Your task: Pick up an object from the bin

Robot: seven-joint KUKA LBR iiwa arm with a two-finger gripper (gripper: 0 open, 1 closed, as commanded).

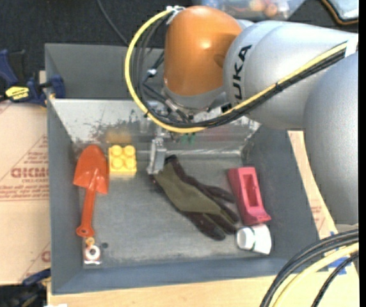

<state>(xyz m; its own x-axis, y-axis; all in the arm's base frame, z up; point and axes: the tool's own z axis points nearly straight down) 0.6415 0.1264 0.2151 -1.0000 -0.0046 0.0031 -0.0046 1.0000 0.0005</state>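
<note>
Hovering at the cuff of an olive fabric glove [192, 197], beside a yellow studded plastic brick [122, 160], the gripper [156, 157] (spread or closed: cannot tell) should descend clear of the brick.

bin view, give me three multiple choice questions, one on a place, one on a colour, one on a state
1. Where in the bin does the orange toy shovel lie?
A) left side B) right side C) centre
2. What colour is the studded building block beside the shovel's blade?
A) blue B) yellow C) green
3. How does the dark glove lie?
A) rolled in a ball B) hanging over the rim C) spread limp on the bin floor

Answers:
1 A, the shovel lies along the left wall.
2 B, the block is plainly yellow.
3 C, the glove is stretched out mid-floor, its fingers toward the pink block.
</note>
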